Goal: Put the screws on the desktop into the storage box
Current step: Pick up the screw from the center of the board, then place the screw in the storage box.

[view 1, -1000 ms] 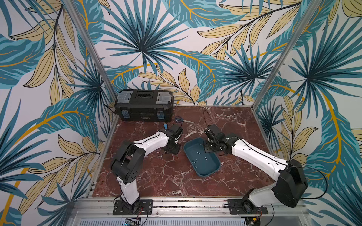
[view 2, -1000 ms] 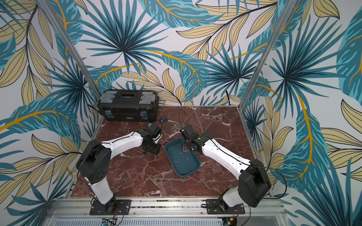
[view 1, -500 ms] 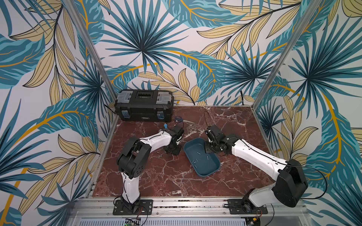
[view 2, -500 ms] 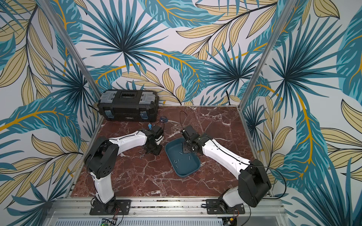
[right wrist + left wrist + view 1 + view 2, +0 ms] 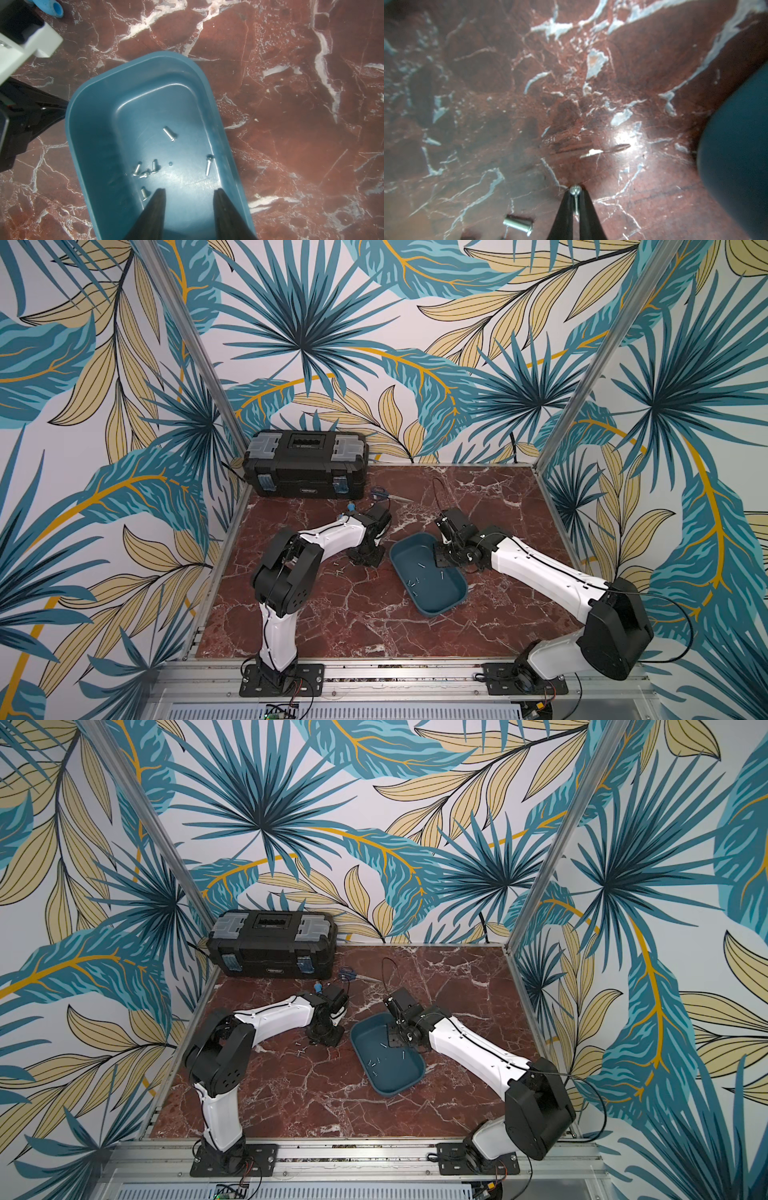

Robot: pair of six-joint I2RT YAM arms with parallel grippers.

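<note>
Screws (image 5: 170, 134) lie in two places. Six rest on the floor of the box (image 5: 70, 116), a teal tray without a lid, most of them gathered toward the end under the right pincer (image 5: 189, 191). That pincer hangs over the box with its two dark fingers (image 5: 158, 209) spread apart and nothing between them.

Just outside the box, on the side facing the left arm, the left pincer (image 5: 575, 192) is down at the worktop (image 5: 488, 104) and clenched on a single screw (image 5: 576, 204). The rounded head sits at the fingertips and the shaft runs back between them. Whether this screw is clear of the surface cannot be told. Another one (image 5: 518, 225) lies flat on the marble close beside those fingers, and both top views show a couple of loose ones (image 5: 338, 571) a little farther from the box.

Beyond the box, toward the back wall, are a small blue pipe fitting (image 5: 351, 506), a pair of scissors (image 5: 384, 494) and a black toolbox (image 5: 305, 464).
</note>
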